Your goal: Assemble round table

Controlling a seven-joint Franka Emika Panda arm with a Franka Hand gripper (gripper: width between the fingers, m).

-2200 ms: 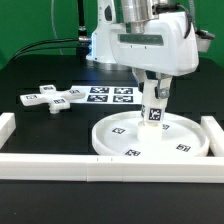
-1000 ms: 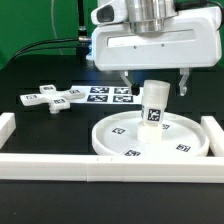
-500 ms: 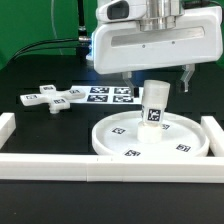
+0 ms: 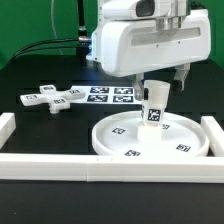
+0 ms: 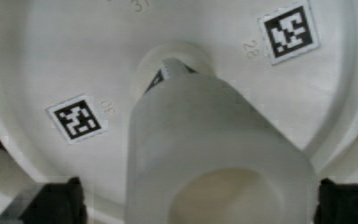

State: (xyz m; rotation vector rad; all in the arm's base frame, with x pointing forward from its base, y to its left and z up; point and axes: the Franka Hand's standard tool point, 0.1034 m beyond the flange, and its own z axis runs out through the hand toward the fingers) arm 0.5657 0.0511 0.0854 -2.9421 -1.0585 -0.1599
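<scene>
The large rimmed round disc (image 4: pixel 150 138) lies flat on the black table at the exterior view's right. The short cylinder leg (image 4: pixel 153 104) stands upright at its centre, a tag on its side. The cross-shaped base (image 4: pixel 50 98) lies on the table at the exterior view's left. My gripper (image 4: pixel 160 78) hangs just above the leg, open, a finger on either side of the leg's top, holding nothing. In the wrist view the leg (image 5: pixel 211 150) rises toward the camera from the disc (image 5: pixel 247 45), with dark fingertips (image 5: pixel 51 200) at both edges, apart from it.
The marker board (image 4: pixel 105 95) lies behind the disc. Long white border bars run along the front (image 4: pixel 100 165) and at both sides (image 4: pixel 212 130). Cables trail at the back in the exterior view's left.
The gripper let go of the leg, which stays upright on the disc. It stayed at the same height, opened wide, and has now turned more than a quarter turn about its vertical axis.
</scene>
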